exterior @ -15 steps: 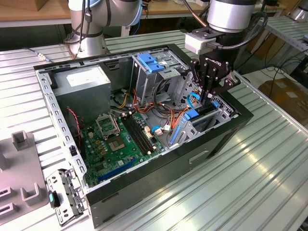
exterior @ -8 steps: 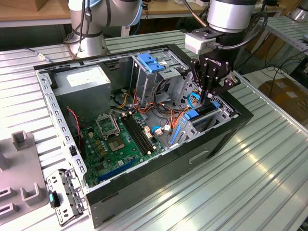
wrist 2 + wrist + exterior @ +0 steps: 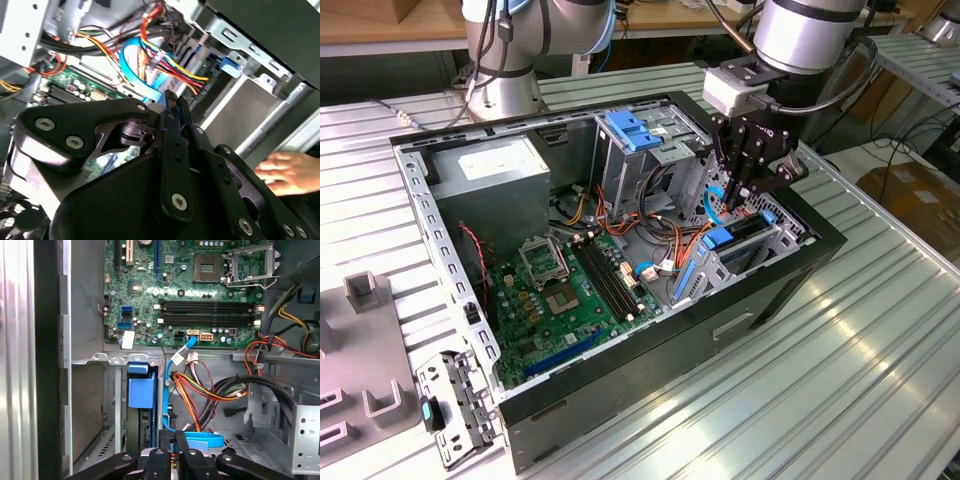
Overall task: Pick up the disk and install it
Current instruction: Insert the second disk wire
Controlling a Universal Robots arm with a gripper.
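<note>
One dark-grey metal disk with blue plastic rails [image 3: 140,395] sits in the open black computer case's [image 3: 740,310] corner bay, beneath my gripper [image 3: 745,190], fingers pinched together, holding a blue cable.

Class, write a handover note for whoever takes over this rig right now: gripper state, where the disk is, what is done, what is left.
Gripper: shut, holding a blue cable, poised just above the drive cage.
Disk: sitting in a cage slot inside the open computer case, blue end tab towards the gripper, not touched by it.
Done: disk is in the slot and released.
Left: full seating cannot be told from here; verify it.
Caution: a person's hand is close to the case.
</note>
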